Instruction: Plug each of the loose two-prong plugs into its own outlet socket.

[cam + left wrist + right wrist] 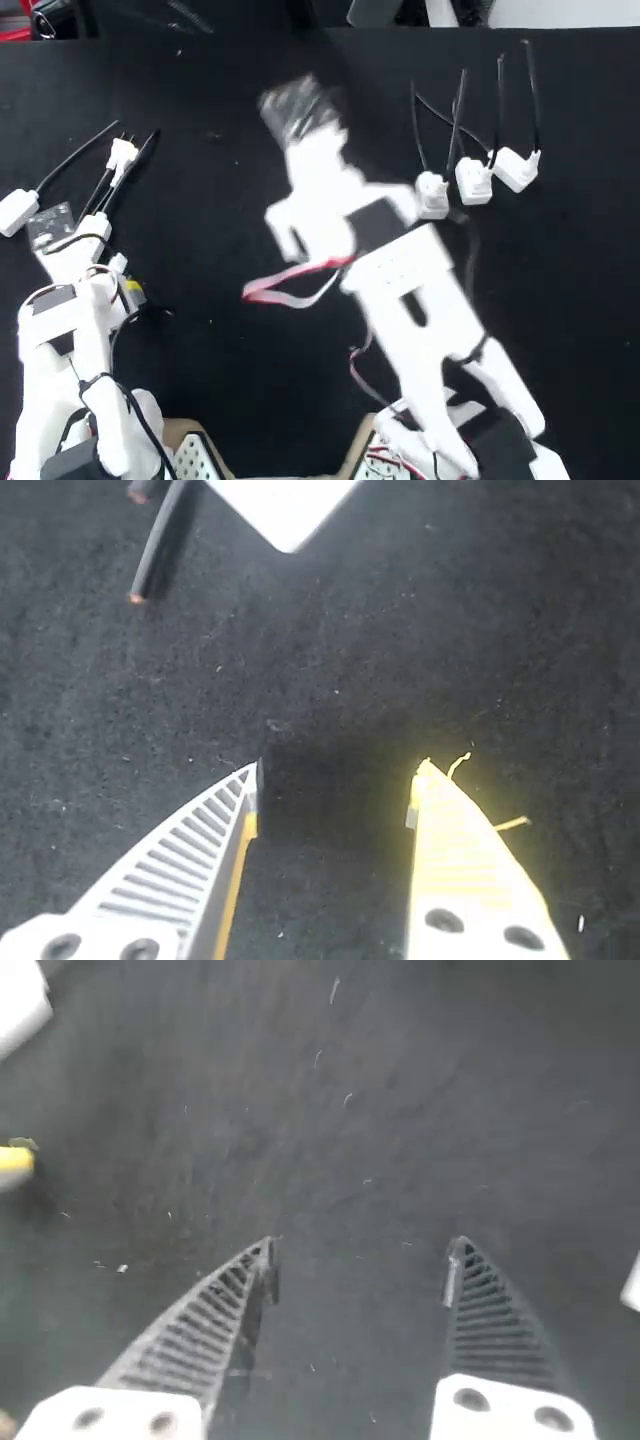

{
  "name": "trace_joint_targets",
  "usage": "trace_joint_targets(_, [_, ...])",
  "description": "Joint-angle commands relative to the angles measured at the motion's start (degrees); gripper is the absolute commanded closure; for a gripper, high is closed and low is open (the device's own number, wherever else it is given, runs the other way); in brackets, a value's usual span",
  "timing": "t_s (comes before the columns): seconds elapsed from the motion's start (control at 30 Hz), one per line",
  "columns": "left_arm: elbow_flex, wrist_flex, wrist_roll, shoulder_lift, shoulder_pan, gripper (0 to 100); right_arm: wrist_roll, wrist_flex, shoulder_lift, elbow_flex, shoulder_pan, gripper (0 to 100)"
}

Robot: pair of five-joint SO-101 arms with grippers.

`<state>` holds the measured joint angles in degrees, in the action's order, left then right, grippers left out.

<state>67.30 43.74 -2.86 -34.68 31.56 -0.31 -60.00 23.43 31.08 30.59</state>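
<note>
While three white plugs (473, 180) at the far right lie on the table, one two-prong plug (122, 152) lies loose at the left, near a white socket block (18, 210). The left gripper (337, 775) and the right gripper (362, 1250) are both partly open and hold nothing, so this plug is left to do.

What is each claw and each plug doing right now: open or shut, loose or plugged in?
left gripper: open, holding nothing.
right gripper: open, holding nothing.
two-prong plug: loose, lying flat, prongs bare.
white block at the left edge: lying loose, black cord attached.
row of three white blocks: side by side, each with a black cord; cannot tell if anything is plugged in.
</note>
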Motion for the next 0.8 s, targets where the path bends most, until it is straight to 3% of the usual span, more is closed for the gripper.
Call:
trace_joint_targets(0.0, [-9.5,3.3,-4.3,-0.9,-1.0,76,-0.3,17.3,3.1,16.2,3.3,74.8])
trace_joint_targets(0.23, [-24.9,4.9,-16.7,1.8,1.2,76,-1.4,29.6,3.2,27.4,5.7,74.8])
trace_joint_targets(0.47, [-38.0,6.0,-25.1,20.0,1.4,76,-1.1,33.8,3.2,31.3,5.9,74.8])
trace_joint_targets(0.63, [-55.4,18.4,-31.8,33.4,0.9,76,-1.1,33.8,3.2,31.3,5.9,74.8])
trace_joint_targets(0.77, [-67.7,23.6,-35.6,43.1,0.9,76,-1.2,33.7,3.2,31.3,5.9,74.8])
